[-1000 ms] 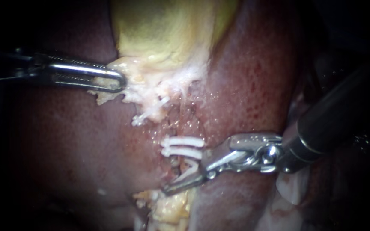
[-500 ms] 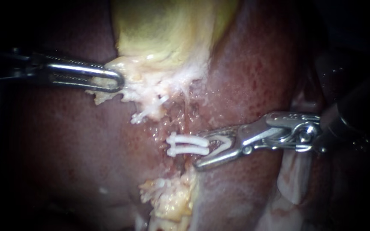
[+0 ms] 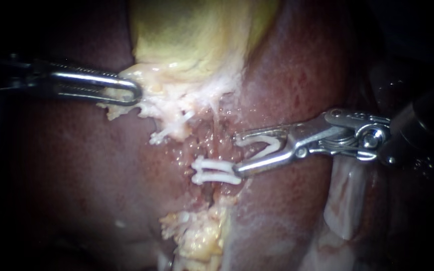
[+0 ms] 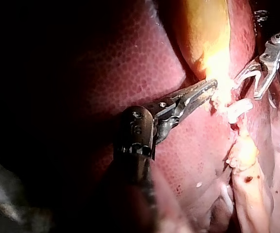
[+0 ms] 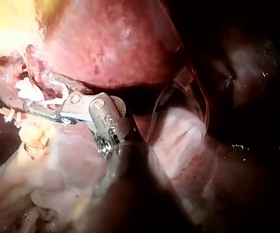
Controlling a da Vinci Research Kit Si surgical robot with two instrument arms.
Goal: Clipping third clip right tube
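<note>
Swung up over the last second: right instrument [image 3: 238, 154], from below the two set clips [image 3: 216, 170] to just above them, lower jaw tip now at their right ends. Jaws spread wide but gripping a loaded clip [image 3: 267, 145]: white, V-shaped, one leg along each jaw, mouth facing the raw strip between gallbladder [image 3: 197, 35] and liver [image 3: 297, 75]. Loaded clip not around anything yet, just above and beside the set pair. Tube itself not made out under the set clips, so cannot tell which tube. Left instrument [image 3: 134, 93] unmoved, jaws clamped on pale tissue [image 3: 169, 108] at the gallbladder's lower edge, well apart from the loaded clip. Markings on the right instrument look like 'IS' or '15'.
</note>
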